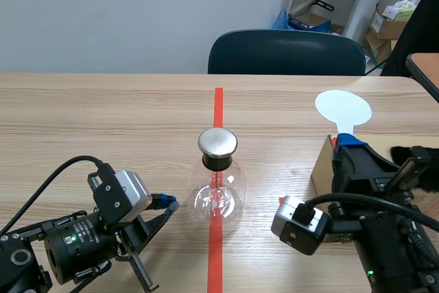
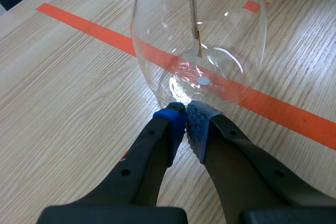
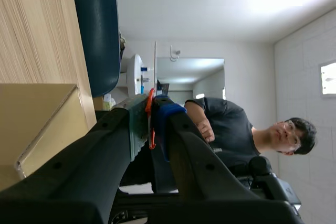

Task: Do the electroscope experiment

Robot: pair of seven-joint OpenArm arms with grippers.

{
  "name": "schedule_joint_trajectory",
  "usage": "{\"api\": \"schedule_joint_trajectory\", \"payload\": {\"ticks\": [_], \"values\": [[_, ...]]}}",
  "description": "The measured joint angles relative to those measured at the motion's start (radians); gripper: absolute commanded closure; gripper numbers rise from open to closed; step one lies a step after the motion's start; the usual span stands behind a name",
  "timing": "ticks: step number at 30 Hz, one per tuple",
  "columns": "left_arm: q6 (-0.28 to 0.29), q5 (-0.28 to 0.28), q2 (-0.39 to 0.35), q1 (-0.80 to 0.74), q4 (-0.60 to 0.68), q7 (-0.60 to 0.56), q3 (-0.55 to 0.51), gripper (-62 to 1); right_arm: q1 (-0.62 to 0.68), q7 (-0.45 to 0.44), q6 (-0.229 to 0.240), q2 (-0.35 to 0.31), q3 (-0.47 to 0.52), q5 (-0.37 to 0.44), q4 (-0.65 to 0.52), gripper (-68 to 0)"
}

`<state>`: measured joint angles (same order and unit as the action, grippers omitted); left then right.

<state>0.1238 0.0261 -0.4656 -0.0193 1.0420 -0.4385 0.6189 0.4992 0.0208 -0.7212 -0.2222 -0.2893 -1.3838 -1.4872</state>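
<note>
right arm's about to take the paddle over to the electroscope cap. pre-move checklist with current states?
1. Right end effector shut on the white paddle: ok.
2. Electroscope upright on the tape line: ok.
3. Metal cap uncovered, nothing above it: ok.
4. Left end effector clear of the glass: not ok. It is shut, with its tips right at the bulb's base; actual contact cannot tell.
5. Foil leaves hanging at rest: cannot tell.
</note>
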Motion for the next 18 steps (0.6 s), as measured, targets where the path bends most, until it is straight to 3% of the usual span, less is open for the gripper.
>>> {"api": "schedule_joint_trajectory", "payload": {"ticks": [18], "values": [[0.0,0.0,0.0,0.0,0.0,0.0,0.0,-5.5,0.0,-0.482,0.0,0.0,0.0,-0.005,0.0,-1.8]]}}
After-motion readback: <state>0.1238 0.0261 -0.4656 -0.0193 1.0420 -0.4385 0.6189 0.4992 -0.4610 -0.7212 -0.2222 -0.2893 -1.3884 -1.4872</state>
